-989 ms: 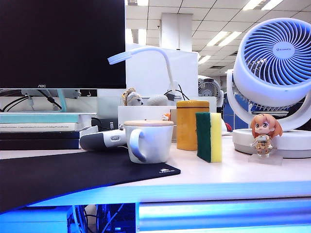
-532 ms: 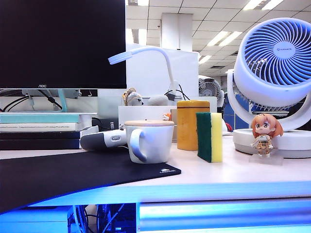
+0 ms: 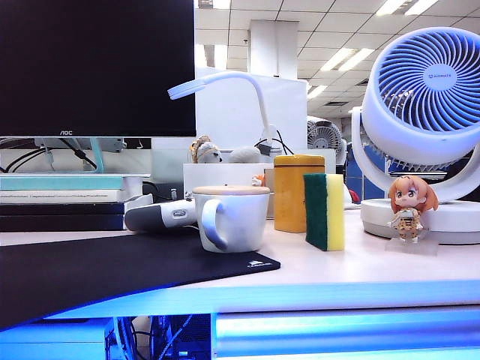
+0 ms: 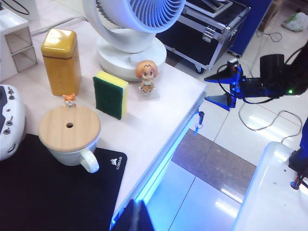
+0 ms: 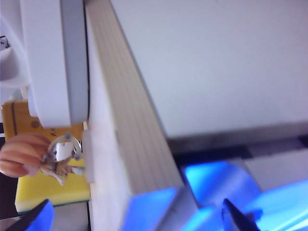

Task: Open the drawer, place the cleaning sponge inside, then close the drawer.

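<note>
The cleaning sponge (image 3: 325,211), yellow foam with a dark green layer, stands on edge on the desktop between the yellow tin (image 3: 298,193) and the figurine (image 3: 409,207). The left wrist view shows the sponge (image 4: 110,94) from above. The drawer (image 3: 345,330) is a blue-lit front under the desktop, closed. My left gripper (image 4: 137,217) hovers above the desk's front edge, fingers pressed together, holding nothing. My right gripper (image 5: 137,221) is open, its fingertips wide on either side of the desk edge (image 5: 120,134) near the blue glow. From the left wrist, the right gripper (image 4: 212,89) sits just off the desk corner.
A white mug with a wooden lid (image 3: 229,217) stands on a black mat (image 3: 112,270). A large white fan (image 3: 424,120) rises behind the figurine. A monitor (image 3: 97,67), stacked books (image 3: 60,199) and a desk lamp (image 3: 225,86) fill the back.
</note>
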Tool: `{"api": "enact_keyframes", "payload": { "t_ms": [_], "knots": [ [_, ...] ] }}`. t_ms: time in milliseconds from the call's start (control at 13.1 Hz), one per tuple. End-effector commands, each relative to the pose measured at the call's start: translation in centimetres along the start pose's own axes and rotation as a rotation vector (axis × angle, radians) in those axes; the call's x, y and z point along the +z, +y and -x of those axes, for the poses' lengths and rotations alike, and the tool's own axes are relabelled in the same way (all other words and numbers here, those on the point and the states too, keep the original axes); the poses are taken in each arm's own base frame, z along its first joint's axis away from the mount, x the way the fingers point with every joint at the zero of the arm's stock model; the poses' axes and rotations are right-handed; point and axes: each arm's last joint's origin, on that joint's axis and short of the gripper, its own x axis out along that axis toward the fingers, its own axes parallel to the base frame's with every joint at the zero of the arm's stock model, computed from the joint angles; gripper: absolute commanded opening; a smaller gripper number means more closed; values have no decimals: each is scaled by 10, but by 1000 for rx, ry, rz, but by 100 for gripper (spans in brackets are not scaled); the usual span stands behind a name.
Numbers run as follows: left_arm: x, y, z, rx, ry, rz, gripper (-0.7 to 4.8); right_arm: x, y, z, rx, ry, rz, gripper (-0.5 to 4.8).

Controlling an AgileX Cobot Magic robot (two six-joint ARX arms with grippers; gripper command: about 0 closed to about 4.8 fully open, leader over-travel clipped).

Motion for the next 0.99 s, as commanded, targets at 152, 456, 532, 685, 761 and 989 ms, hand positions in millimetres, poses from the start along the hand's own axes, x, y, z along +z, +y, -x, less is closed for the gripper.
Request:
{"api": "enact_keyframes", "payload": {
  "t_ms": [152,456,532,685,761,989],
  "knots": [
    [1,-1,1,-3,-9,-10,-5,6,-3,-4,19,17,-21,479],
    [1,-1,1,-3,-9,-10,-5,9,2,-7,88,69,23,479],
    [1,-1,1,-3,-9,-10,-5,9,3,-7,95,74,25,479],
    [1,-1,1,-3,-9,-10,-5,10,5,-7,131,89,62,479],
    [1,-1,1,-3,-9,-10,-5,10,6,-7,135,89,71,479],
    [1,-1,1,-3,-9,-10,-5,10,7,-6,165,111,83,479]
  ]
}}
